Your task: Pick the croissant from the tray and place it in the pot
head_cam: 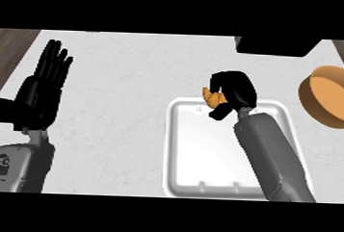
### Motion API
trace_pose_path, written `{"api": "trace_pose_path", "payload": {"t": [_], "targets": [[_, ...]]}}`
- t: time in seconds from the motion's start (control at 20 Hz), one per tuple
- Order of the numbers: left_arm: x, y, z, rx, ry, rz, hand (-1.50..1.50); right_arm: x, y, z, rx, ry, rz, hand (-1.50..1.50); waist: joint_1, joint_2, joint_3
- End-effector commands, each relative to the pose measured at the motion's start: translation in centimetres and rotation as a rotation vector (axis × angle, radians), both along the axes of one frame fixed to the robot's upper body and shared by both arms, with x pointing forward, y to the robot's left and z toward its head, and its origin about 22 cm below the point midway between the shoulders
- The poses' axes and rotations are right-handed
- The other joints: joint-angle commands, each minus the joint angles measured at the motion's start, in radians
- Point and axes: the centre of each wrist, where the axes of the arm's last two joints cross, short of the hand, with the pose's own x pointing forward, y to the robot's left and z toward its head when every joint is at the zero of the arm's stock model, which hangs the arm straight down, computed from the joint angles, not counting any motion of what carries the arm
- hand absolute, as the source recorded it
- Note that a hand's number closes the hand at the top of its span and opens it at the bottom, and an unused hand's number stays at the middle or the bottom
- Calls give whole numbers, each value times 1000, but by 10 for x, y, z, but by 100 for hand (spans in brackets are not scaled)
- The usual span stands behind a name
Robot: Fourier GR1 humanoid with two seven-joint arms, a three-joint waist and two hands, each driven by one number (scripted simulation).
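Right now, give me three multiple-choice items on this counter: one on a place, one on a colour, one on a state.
1. Where is the pot?
A. right edge
B. left edge
C. on the tray

2. What colour is the tray?
A. black
B. white
C. orange

3. What is the right hand doing?
A. resting open
B. curled, holding nothing
C. curled on the croissant

Key: 1 A, it sits at the view's right edge. 2 B, its rim and floor are white. 3 C, black fingers wrap the croissant at the tray's far rim; the left hand is the open one.

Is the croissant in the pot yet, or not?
Not yet. The croissant is in the right robot hand, curled round it above the tray's far edge; the pot sits apart, to its right.
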Motion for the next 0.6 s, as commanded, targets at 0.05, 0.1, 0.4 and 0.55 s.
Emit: {"api": "trace_pose_path", "payload": {"t": [0.05,0.1,0.4,0.55], "targets": [[4,-6,2,6,-6,-31,0,37,12,57,56,-46,-435,150,43,20,1],[7,-9,9,4,-15,-44,0,44,13,78,63,-94,-504,150,40,16,1],[11,-11,13,4,-10,-51,0,71,9,146,-49,-297,-902,150,53,15,1],[8,-16,5,-2,-11,-61,0,76,11,156,-68,-431,-1038,150,50,18,2]]}}
